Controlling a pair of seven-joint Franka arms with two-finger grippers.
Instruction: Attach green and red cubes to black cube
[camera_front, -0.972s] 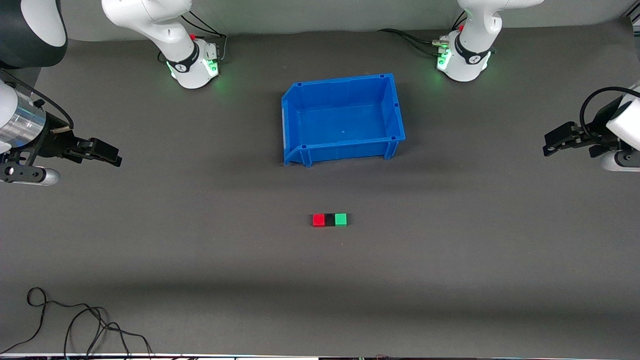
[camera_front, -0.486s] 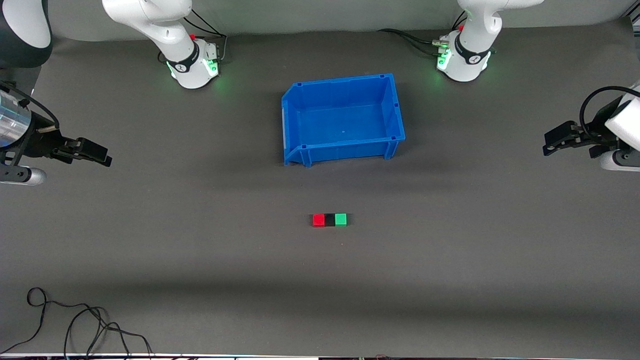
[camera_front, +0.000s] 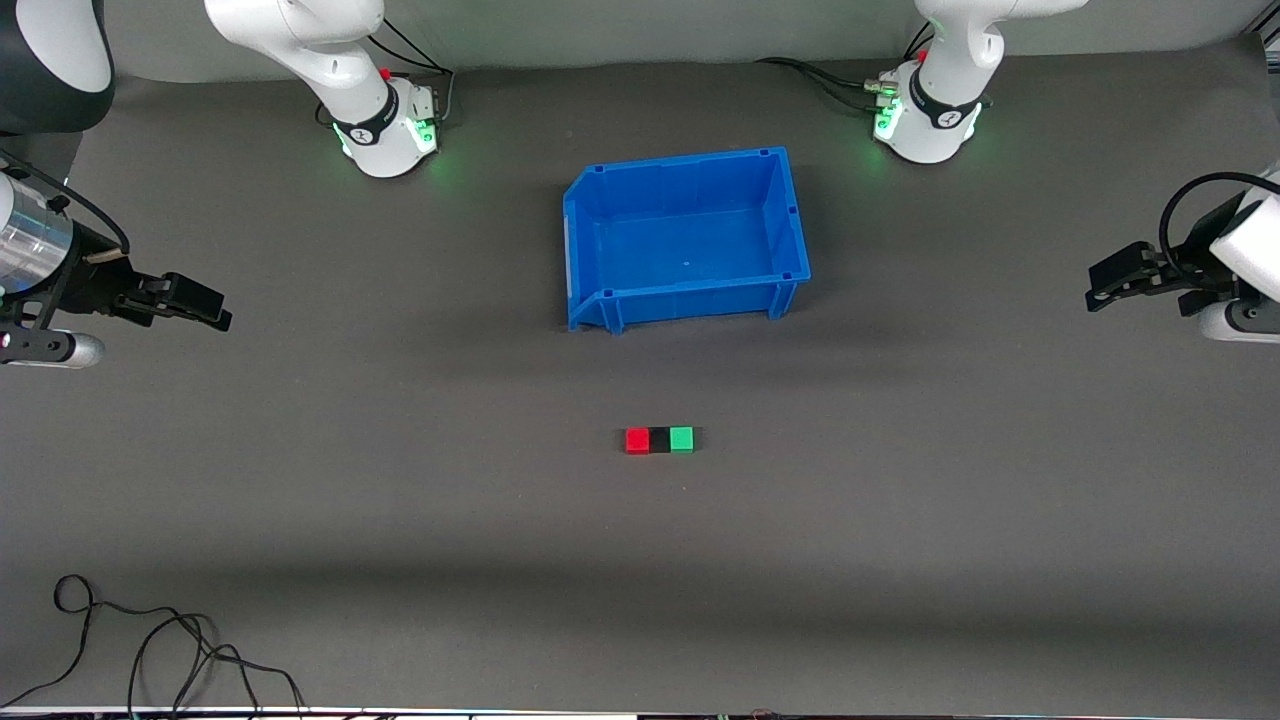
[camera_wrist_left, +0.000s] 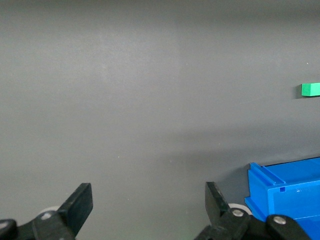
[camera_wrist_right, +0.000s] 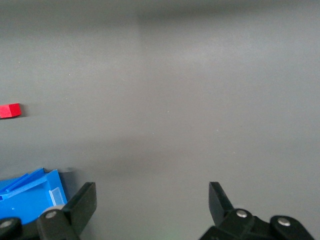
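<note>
The red cube (camera_front: 637, 440), black cube (camera_front: 659, 440) and green cube (camera_front: 682, 439) lie in one row near the middle of the surface (camera_front: 900, 560), nearer to the front camera than the blue bin (camera_front: 590, 300). The black cube sits between the two coloured cubes, and both appear to touch it. The red cube is toward the right arm's end and the green cube toward the left arm's end. Judged from this layout, the attachment appears complete.

The right tool (camera_front: 200, 302) hangs over the surface edge at the right arm's end, well apart from the row. Its fingers are spread wide and hold nothing, as the right wrist view confirms (camera_wrist_right: 150, 205). The left tool (camera_front: 1112, 280) hangs over the edge at the left arm's end, also spread wide and empty (camera_wrist_left: 149, 205). Both arms wait.

Risk assessment:
- Whether the joints have actually locked cannot be told. If they are only in contact, any nudge would separate the row.
- A tool returning toward the centre at low height could strike an end cube and break the line.
- A loose cable (camera_front: 150, 640) lies at the surface corner nearest the front camera at the right arm's end; a low sweep of the right arm there could snag it.
</note>
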